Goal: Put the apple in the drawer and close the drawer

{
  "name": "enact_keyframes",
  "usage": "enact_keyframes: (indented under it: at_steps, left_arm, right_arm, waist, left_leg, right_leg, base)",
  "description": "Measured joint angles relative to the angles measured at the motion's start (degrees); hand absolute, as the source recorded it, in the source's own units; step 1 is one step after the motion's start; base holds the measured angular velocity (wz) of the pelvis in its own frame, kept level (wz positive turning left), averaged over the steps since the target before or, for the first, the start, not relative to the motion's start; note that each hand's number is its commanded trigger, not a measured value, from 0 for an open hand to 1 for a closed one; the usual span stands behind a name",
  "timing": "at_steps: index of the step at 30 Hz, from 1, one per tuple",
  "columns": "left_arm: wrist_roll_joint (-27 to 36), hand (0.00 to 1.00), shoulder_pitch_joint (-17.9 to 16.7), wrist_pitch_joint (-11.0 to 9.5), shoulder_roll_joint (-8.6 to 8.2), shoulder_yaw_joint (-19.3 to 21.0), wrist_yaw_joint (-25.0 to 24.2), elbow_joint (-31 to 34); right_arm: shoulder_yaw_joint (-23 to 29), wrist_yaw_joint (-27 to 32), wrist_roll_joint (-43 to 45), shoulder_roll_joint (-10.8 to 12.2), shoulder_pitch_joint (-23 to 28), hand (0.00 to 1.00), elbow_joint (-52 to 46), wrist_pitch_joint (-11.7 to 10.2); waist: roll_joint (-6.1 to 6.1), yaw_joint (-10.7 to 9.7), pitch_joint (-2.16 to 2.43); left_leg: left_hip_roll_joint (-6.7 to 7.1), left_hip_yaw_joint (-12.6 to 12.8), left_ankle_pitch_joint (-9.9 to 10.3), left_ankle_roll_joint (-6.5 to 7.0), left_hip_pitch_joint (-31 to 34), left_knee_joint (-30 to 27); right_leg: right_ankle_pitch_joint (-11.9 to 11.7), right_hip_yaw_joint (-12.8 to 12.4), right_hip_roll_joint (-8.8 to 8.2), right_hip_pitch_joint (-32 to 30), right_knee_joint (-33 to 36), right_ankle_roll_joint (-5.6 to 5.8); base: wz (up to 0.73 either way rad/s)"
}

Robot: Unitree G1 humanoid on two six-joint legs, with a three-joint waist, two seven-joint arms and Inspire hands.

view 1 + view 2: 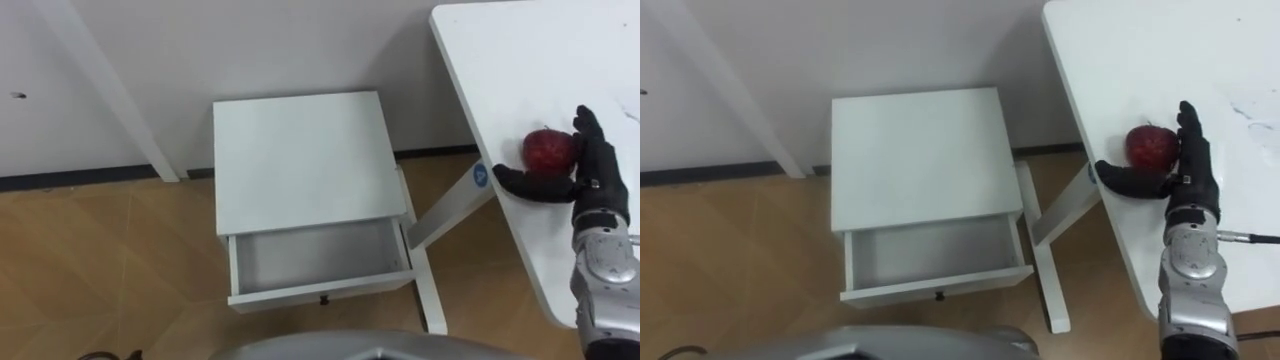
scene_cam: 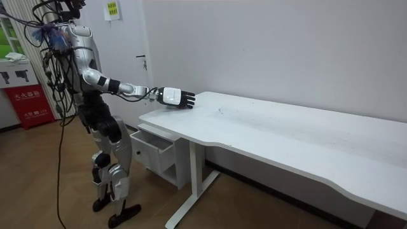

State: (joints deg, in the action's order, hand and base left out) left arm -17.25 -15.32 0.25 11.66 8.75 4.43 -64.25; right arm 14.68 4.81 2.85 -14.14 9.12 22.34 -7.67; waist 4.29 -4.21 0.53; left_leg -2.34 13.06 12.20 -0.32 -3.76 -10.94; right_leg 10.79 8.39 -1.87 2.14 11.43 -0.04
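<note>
R hand (image 1: 598, 180) is over the desk corner, spread. Fingers run straight up the apple's 3 o'clock side, thumb flat beneath it at 6 o'clock. It cups the fruit but isn't clamped on it. Contact btwn fingers and fruit: can't confirm.

Apple (image 1: 549, 150) sits on the desk top (image 1: 520, 60), near the edge.

Risks:
- Apple is round, glossy, dark red, and the desk top is hard, smooth white laminate. A thumb nudge w/o fingers closing could roll it off the edge at 8 o'clock onto the wood-pattern floor (image 1: 100, 260).
- A partial wrap on slick skin may slip during carry.
- The drawer (image 1: 320, 290) is open at 8 o'clock of the apple, interior bare, looks shallow w/ thin white walls. A release from too high could bounce the fruit out.
- The knob (image 1: 323, 299) is small and dark, so an off-centre push may skew the drawer in the cabinet (image 1: 300, 160), a boxy unit w/ a flat matte top.
</note>
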Motion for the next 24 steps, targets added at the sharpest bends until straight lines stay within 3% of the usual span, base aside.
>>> enact_keyframes:
  at_steps: [6,14,24]
  left_arm:
    - [0.1,0.00,0.0,0.0,0.12,0.0,0.0,-0.1]
    - [0.0,0.00,0.1,0.1,0.28,0.0,0.0,-0.1]
    - [-1.2,0.00,1.1,0.1,0.34,-0.4,0.1,-0.1]
  right_arm:
    - [2.4,1.4,0.3,-0.2,-0.1,1.00,2.1,-1.1]
    - [2.9,2.7,1.0,-0.4,-0.2,1.00,2.4,-1.1]
    - [0.9,2.6,2.1,-0.4,-0.3,1.00,1.2,-1.0]
  waist:
    - [0.53,0.0,-0.05]
    - [0.54,0.2,-0.05]
    - [-0.19,0.3,-0.18]
  left_leg:
    - [-0.03,-0.1,0.0,0.00,-0.1,0.0]
    - [-0.04,-0.2,0.0,-0.01,0.0,0.1]
    - [-0.22,-0.2,0.2,-0.17,0.1,0.2]
  right_leg:
    - [-0.2,0.2,0.08,0.8,-1.0,0.04]
    - [-0.2,0.5,0.14,0.9,-1.5,0.03]
    - [-0.2,0.2,0.35,0.8,-0.7,0.01]
  base:
    - [0.01]
    - [0.00]
    - [-0.01]
